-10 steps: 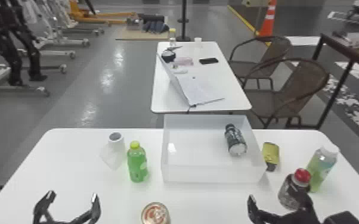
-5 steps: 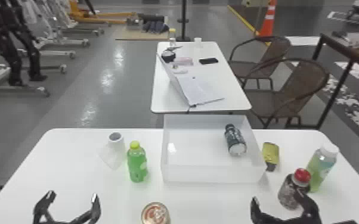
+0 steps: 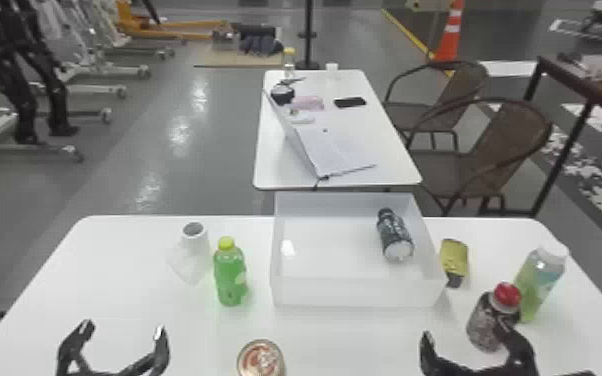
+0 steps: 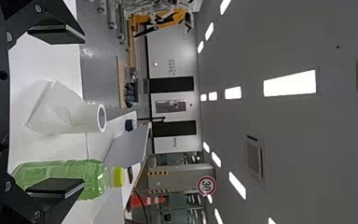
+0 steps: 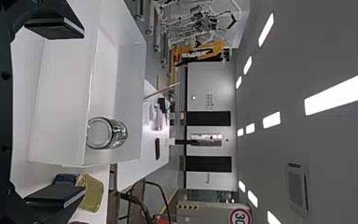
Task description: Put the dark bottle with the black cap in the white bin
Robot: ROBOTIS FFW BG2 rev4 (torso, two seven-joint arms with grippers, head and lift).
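Grey floor [image 3: 150, 140] was seen beyond the white table [image 3: 130, 255], with a laptop [image 3: 332, 150] and a phone [image 3: 350, 102] set out on a second table [image 3: 385, 160] at twelve o'clock. Directions were read from the middle of the white bin [image 3: 355, 294], with twelve pointing away from the robot.

Inside the bin, the dark bottle [image 3: 395, 237] was found lying at two o'clock, its black cap [image 3: 385, 215] pointed toward eleven. A green bottle [image 3: 230, 275] with a yellow cap was stood at nine o'clock, with a paper roll [image 3: 195, 245] placed farther out. A can [image 3: 260, 360] was seen at seven. A yellow packet [image 3: 455, 260] was laid near the bin at three, and a red-capped bottle [image 3: 485, 320] was stood at four.

The left gripper [image 3: 123, 329] was held at eight o'clock, fingers spread, nothing grasped. The right gripper [image 3: 465, 332] was held at five, likewise released and unladen; one finger was seen overlapping the red-capped bottle, though contact could not be told.
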